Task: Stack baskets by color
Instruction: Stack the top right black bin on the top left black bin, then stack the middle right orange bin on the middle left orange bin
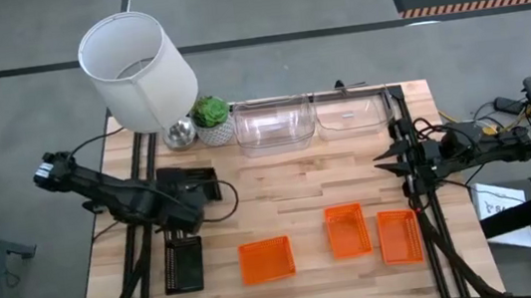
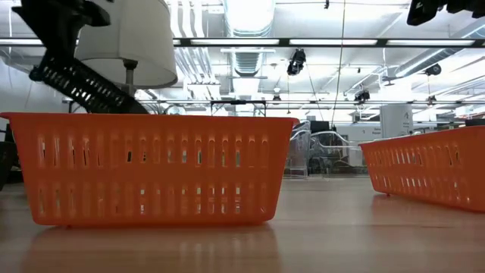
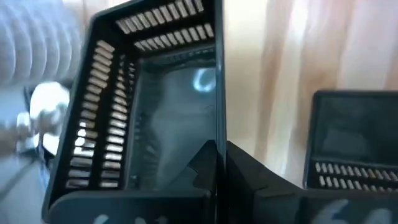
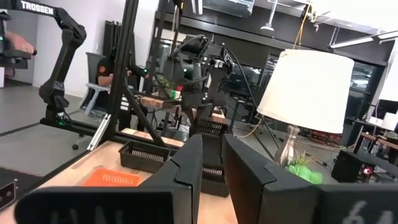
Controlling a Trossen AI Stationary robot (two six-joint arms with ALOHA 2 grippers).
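Observation:
My left gripper [image 1: 191, 214] is shut on a black perforated basket [image 3: 143, 106] at the table's left. The low view shows that basket [image 2: 76, 80] tilted, above the table. A second black basket [image 1: 183, 265] lies on the table nearer the front edge. A third [image 4: 211, 174] lies under the held one. Three orange baskets [image 1: 265, 259] [image 1: 347, 230] [image 1: 399, 236] lie in a row near the front. Clear baskets [image 1: 275, 125] [image 1: 351, 111] stand at the far edge. My right gripper [image 1: 391, 153] hovers at the right edge, nearly shut and with nothing in it. My left gripper pinches one side wall of the black basket at its rim [image 3: 217, 134], one finger [image 3: 202, 163] inside the basket and one [image 3: 255, 171] outside. The fingers come steeply from above. The basket hangs tilted and clear of the table.
A white lampshade [image 1: 136, 68] on a metal foot and a small potted plant [image 1: 210, 118] stand at the far left corner. Bare wood lies in the table's middle, between the clear baskets and the orange row. Dark frame rails run along both side edges.

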